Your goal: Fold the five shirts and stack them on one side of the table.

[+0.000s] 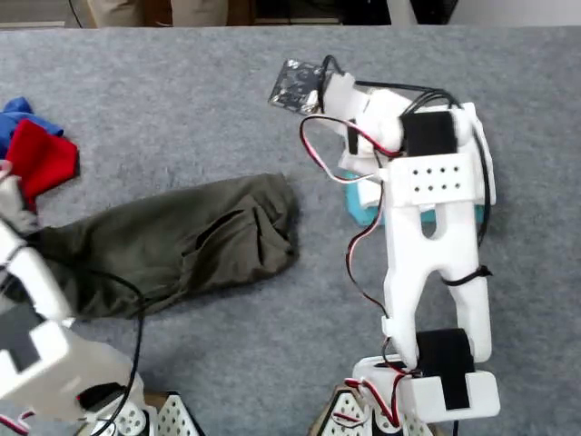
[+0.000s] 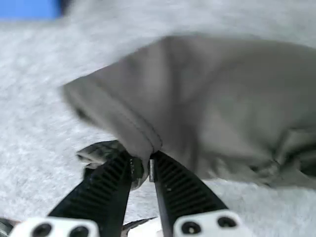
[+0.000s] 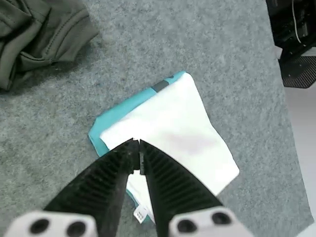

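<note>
**Grey felt table (image 1: 182,100), olive shirt (image 1: 182,241) pinched at its hem**

We see our left gripper (image 2: 140,163) low by the table's left side, clamped on the soft olive shirt's seamed edge. The shirt lies stretched out over the table's left half. Our right gripper (image 3: 137,145), fingers pressed together and empty, hangs over a folded white shirt (image 3: 173,133) stacked on a teal shirt (image 3: 111,116). A red shirt (image 1: 41,159) and a blue shirt (image 1: 14,116) lie bunched at the left edge.

Left gripper (image 2: 140,165): jaws clamped on a fold of the olive shirt (image 2: 222,113). Right gripper (image 3: 136,148): jaws together, empty, pointing down. The right arm (image 1: 434,227) extends forward from its base.
</note>
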`<state>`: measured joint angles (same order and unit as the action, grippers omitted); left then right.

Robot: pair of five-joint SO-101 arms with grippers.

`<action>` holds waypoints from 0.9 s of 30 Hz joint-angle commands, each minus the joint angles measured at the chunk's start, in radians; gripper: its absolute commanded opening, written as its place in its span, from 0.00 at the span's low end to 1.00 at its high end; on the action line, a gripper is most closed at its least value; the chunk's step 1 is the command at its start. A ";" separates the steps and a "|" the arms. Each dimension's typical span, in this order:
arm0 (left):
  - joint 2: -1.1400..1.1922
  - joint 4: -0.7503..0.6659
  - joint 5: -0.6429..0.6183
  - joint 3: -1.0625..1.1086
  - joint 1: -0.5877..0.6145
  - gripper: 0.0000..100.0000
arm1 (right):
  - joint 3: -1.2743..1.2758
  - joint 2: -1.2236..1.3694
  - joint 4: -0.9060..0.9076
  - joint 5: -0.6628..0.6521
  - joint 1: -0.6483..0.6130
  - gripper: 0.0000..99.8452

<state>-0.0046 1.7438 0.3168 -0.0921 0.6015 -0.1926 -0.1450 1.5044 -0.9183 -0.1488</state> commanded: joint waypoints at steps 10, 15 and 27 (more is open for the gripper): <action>-0.271 -0.187 -0.354 0.126 -0.918 0.02 | -0.151 -0.064 0.163 0.052 0.305 0.00; -0.213 -0.325 -0.397 0.120 -1.056 0.02 | -0.054 -0.173 0.120 0.057 0.354 0.00; 0.070 -0.382 -0.446 0.005 -1.100 0.04 | 0.463 -0.507 -0.150 0.055 0.348 0.00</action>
<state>0.0476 1.3479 -0.1220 -0.0138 -0.4956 0.1895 -0.5869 1.4108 -0.8723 0.1872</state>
